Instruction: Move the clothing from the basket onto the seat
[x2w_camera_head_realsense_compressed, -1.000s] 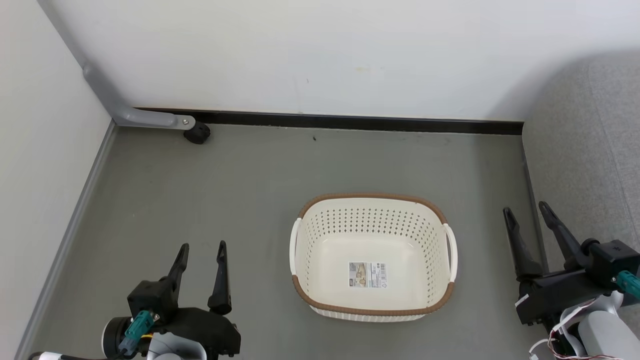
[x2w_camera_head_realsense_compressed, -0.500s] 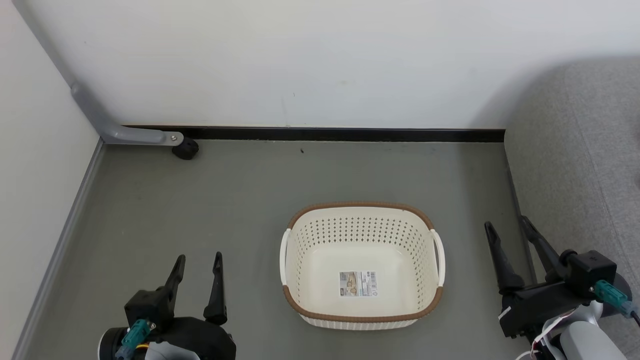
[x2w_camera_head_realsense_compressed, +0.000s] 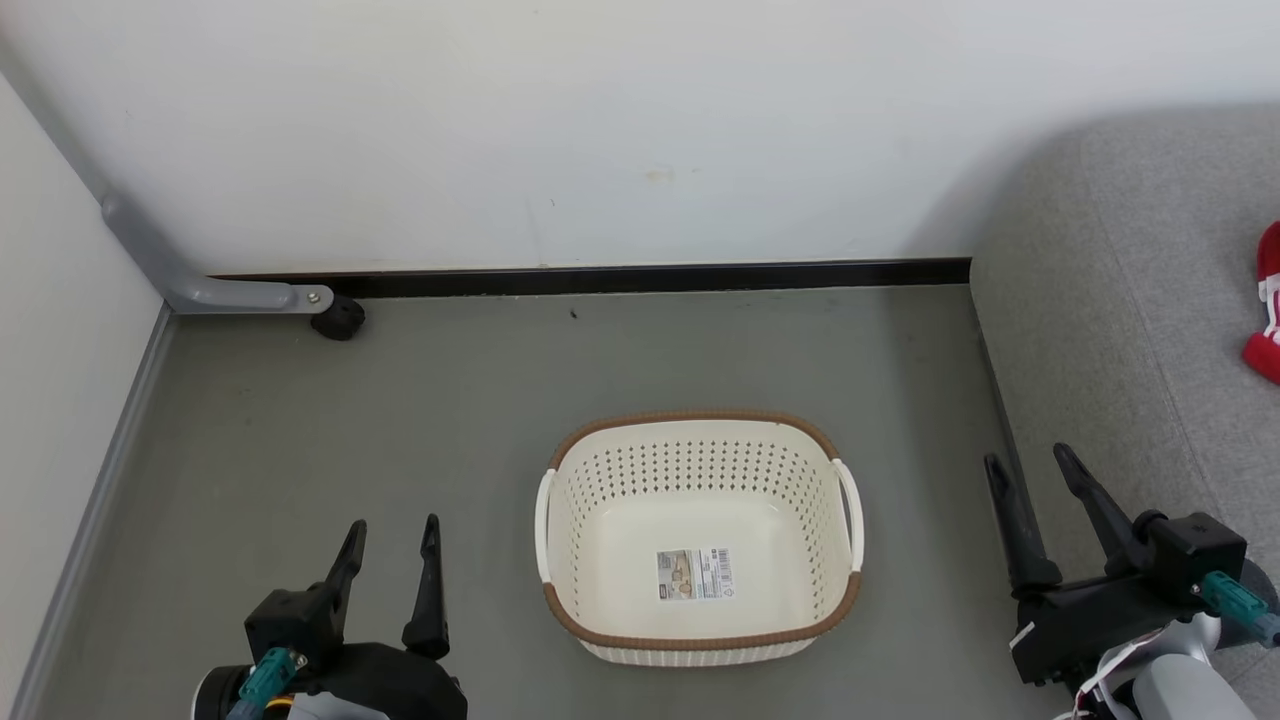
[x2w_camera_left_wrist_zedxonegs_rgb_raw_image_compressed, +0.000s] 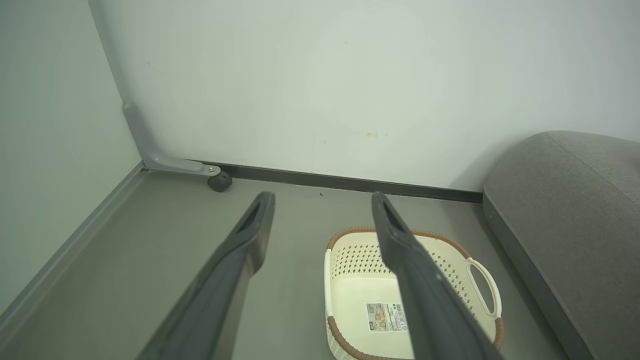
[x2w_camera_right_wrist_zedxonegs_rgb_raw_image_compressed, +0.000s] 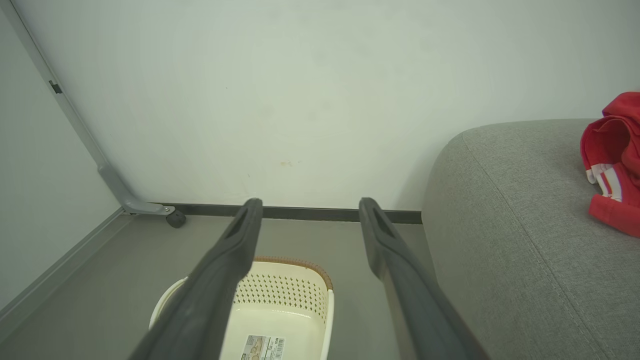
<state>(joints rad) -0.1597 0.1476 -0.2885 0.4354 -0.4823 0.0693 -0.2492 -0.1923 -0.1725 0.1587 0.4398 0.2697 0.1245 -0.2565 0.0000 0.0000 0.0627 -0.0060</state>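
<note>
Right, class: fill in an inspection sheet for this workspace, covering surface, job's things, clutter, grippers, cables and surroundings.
Surface: grey floor; the basket stands on it.
Job's things: basket holds just a label sticker; red-and-white clothing lies on the grey seat.
Clutter: nothing seen.
Grippers: left gripper and right gripper open, empty, flanking the basket without touching.
Cables: thin wires at the right wrist.
Surroundings: white wall, black skirting, grey frame leg with black caster.
</note>
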